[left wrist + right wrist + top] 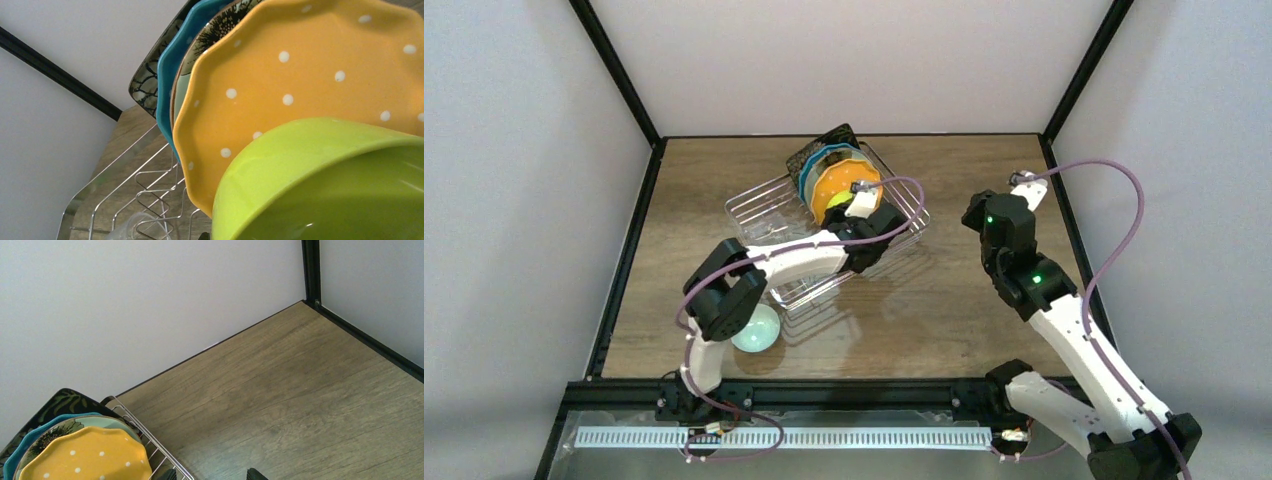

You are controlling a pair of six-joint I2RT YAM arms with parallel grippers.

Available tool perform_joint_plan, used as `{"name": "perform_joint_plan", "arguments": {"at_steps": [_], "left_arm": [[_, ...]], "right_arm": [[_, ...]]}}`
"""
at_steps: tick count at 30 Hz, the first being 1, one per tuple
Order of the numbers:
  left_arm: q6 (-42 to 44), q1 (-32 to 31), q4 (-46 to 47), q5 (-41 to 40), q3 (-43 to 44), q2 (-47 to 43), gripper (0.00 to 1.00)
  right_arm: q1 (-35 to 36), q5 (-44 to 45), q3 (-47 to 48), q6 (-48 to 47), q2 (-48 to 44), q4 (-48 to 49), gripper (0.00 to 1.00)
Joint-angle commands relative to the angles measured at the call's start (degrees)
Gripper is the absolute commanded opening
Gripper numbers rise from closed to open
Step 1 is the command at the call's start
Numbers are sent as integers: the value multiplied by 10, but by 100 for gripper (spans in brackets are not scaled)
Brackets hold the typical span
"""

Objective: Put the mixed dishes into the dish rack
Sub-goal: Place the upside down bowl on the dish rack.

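Note:
The silvery wire dish rack stands mid-table. At its far end several plates stand upright in a row: black square floral, teal, mint and orange with white dots. My left gripper reaches over the rack and is shut on the yellow-green bowl, held tilted just in front of the orange plate. Its fingers are hidden behind the bowl. A clear glass lies low in the rack. My right gripper hovers open and empty over bare wood right of the rack.
A pale mint round dish sits on the table, partly under the left arm's elbow. The black frame posts and white walls close in the back and sides. The rack's corner lies just left of the right fingers.

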Motion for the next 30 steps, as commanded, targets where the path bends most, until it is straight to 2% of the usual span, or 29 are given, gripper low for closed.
{"name": "perform_joint_plan", "arguments": {"at_steps": [1,11,30], "left_arm": [[1,-4,-27,-49,36,27,3],[13,-15,-52,-95,71,76,3],[40,-34,-68,-150,85,124,3]], "right_arm": [[-3,-2,-20,17,-18,26,80],[-3,-11,-54,11,-56,36,80],[-3,-18,-92,7,-88,48,80]]}}
